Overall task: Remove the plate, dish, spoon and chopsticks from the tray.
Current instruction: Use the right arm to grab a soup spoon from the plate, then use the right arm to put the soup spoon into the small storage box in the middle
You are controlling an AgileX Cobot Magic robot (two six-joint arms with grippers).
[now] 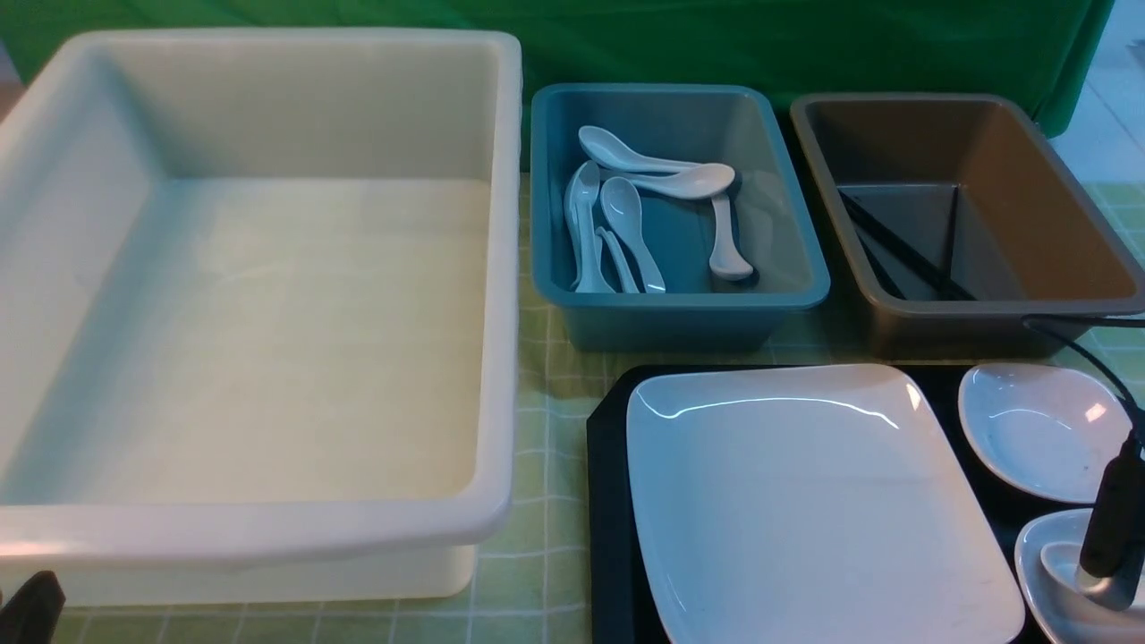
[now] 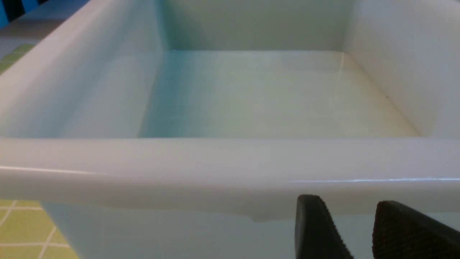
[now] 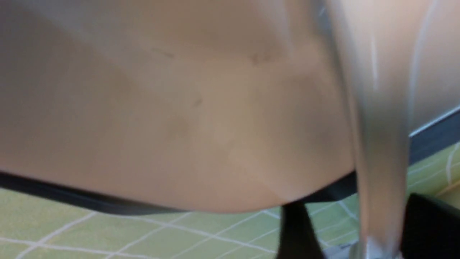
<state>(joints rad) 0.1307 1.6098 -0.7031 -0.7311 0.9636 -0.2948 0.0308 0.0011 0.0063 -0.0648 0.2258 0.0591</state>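
The black tray (image 1: pixel 608 501) lies at the front right and carries the big white square plate (image 1: pixel 805 501). A small white dish (image 1: pixel 1038 429) sits on it at the back right. A second dish (image 1: pixel 1033 546) at the front right holds the spoon (image 1: pixel 1064 565). My right gripper (image 1: pixel 1114 586) is down over that spoon. In the right wrist view the spoon's handle (image 3: pixel 381 144) stands between the parted fingers of the right gripper (image 3: pixel 354 216), with a gap on one side. Black chopsticks (image 1: pixel 903 255) lie in the brown bin (image 1: pixel 1091 215). My left gripper (image 2: pixel 350 212) is open and empty.
A large empty white bin (image 1: pixel 501 268) fills the left; my left gripper (image 1: pixel 27 608) sits at rim height before its near wall (image 2: pixel 215 169). A blue bin (image 1: pixel 787 224) behind the tray holds several white spoons. A green checked cloth (image 1: pixel 546 572) covers the table.
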